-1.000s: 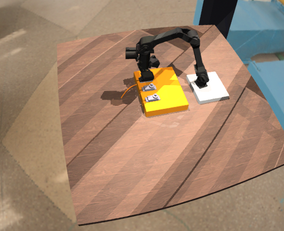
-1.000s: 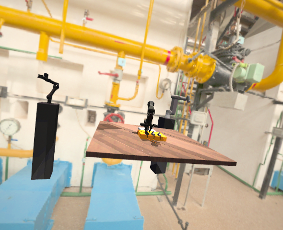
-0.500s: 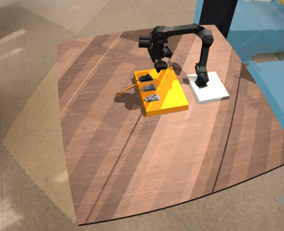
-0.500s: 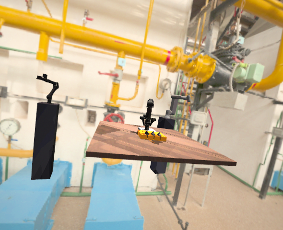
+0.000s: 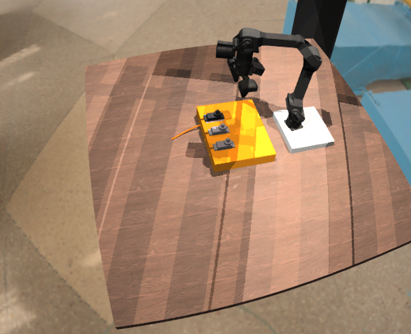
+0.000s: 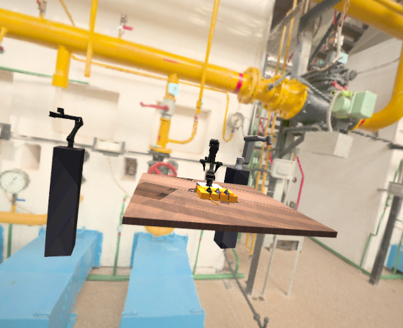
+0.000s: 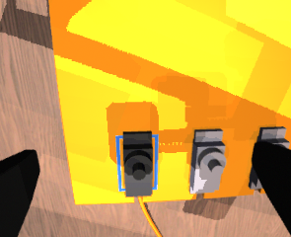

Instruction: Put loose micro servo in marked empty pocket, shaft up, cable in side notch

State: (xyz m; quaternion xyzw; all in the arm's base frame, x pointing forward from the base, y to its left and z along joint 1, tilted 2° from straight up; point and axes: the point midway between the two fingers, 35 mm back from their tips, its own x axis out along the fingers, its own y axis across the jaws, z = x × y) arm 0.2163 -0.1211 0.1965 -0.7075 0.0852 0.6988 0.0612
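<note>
The black micro servo (image 5: 213,116) (image 7: 138,174) sits inside the blue outline (image 7: 118,163) near one corner of the yellow deck (image 5: 264,143) (image 7: 78,128). Its shaft points up. It looks level and about as high as the grey servos beside it; whether both ears lie quite flat is too small to tell. Its orange cable (image 5: 184,132) (image 7: 149,217) leaves over the deck's edge on the notch side and hangs out past it; the notch itself is hard to see. My gripper (image 5: 239,88) (image 6: 210,170) (image 7: 148,157) is wide open and empty, raised above the deck, apart from the servo.
Two grey servos (image 5: 219,129) (image 5: 223,145) sit in a row beside the black one on the deck. The arm's base stands on a white plate (image 5: 312,134) behind the deck. The wooden table (image 5: 155,216) (image 6: 180,212) carries both.
</note>
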